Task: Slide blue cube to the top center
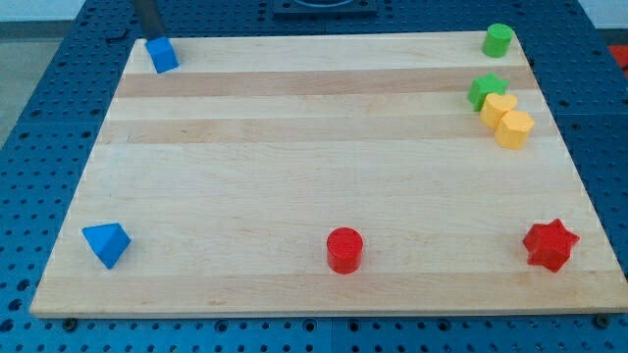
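Observation:
The blue cube (162, 55) sits at the top left corner of the wooden board (314, 186). My rod comes down from the view's top edge, and my tip (150, 37) is just behind the cube's upper left side, touching or nearly touching it. The top centre of the board lies well to the cube's right.
A blue triangular block (107, 243) lies at the bottom left. A red cylinder (344, 249) is at the bottom centre, a red star (549, 244) at the bottom right. A green cylinder (497, 40), a green star (487, 90) and two yellow blocks (507, 120) are at the top right.

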`<state>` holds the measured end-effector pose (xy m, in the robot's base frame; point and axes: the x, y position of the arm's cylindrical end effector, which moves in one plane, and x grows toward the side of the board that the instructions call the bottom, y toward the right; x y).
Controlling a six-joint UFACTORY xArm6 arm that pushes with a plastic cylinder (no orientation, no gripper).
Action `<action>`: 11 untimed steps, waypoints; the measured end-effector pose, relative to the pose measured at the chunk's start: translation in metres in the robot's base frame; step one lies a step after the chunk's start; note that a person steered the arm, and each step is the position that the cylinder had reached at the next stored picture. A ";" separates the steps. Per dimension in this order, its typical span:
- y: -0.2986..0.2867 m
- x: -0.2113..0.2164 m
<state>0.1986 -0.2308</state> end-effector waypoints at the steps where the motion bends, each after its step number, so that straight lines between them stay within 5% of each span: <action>1: 0.072 0.000; 3: 0.099 -0.007; 6: -0.023 0.007; 9: 0.077 0.034; 11: -0.011 -0.001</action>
<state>0.1972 -0.2422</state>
